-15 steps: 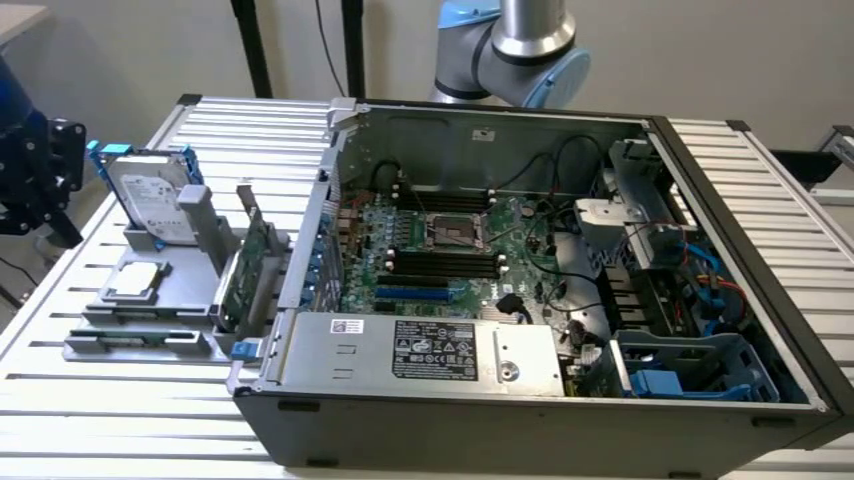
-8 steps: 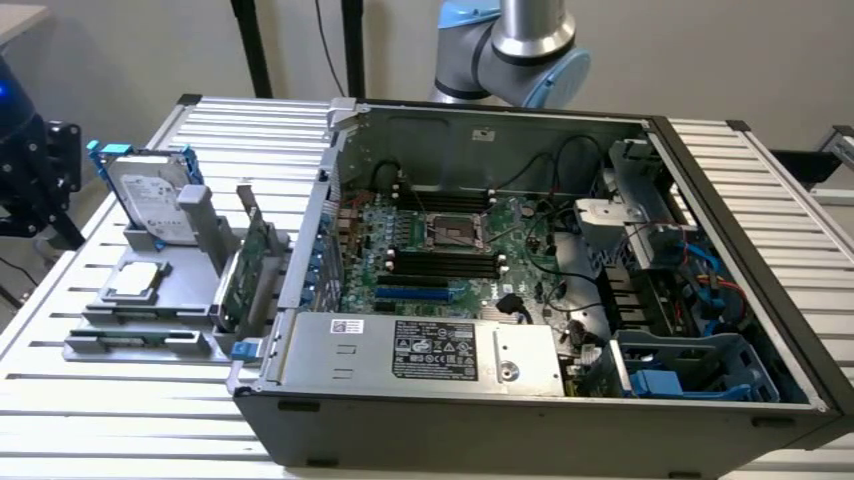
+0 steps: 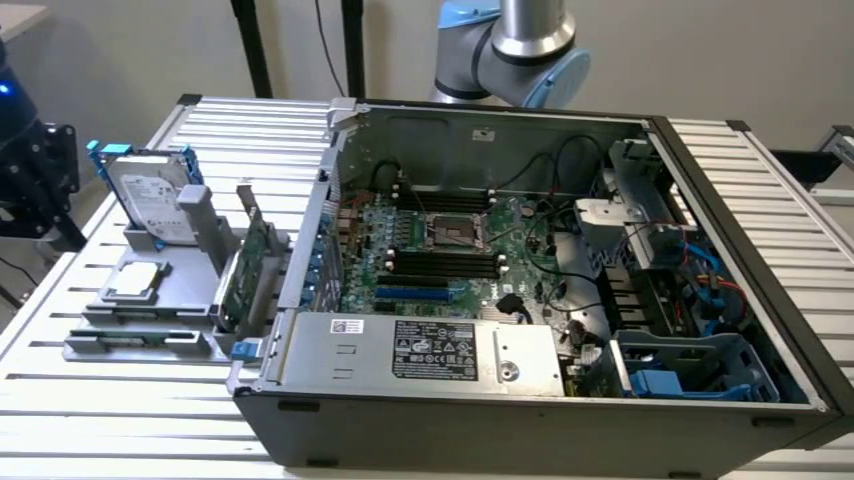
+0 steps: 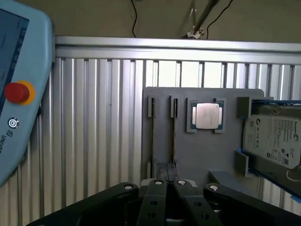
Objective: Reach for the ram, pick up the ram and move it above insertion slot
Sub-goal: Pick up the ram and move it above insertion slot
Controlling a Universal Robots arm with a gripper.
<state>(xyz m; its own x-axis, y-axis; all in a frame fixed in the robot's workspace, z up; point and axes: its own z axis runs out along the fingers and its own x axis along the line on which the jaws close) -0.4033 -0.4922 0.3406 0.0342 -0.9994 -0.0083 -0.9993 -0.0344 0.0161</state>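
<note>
There's the open computer case (image 3: pixel 534 420), just beside the grey holder (image 4: pixel 202 155), and the gripper (image 4: pixel 169 182) hovers over that holder, fingers drawn together on nothing. The ram (image 4: pixel 174 136) stands edge-on in the holder, next to the CPU (image 4: pixel 207 115).

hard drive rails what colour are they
The rails are blue; clearest in the exterior view.

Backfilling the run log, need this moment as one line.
stage: reach | gripper: over gray holder, at its two slotted cards | ram: one of those, which unclear | case: open
</note>
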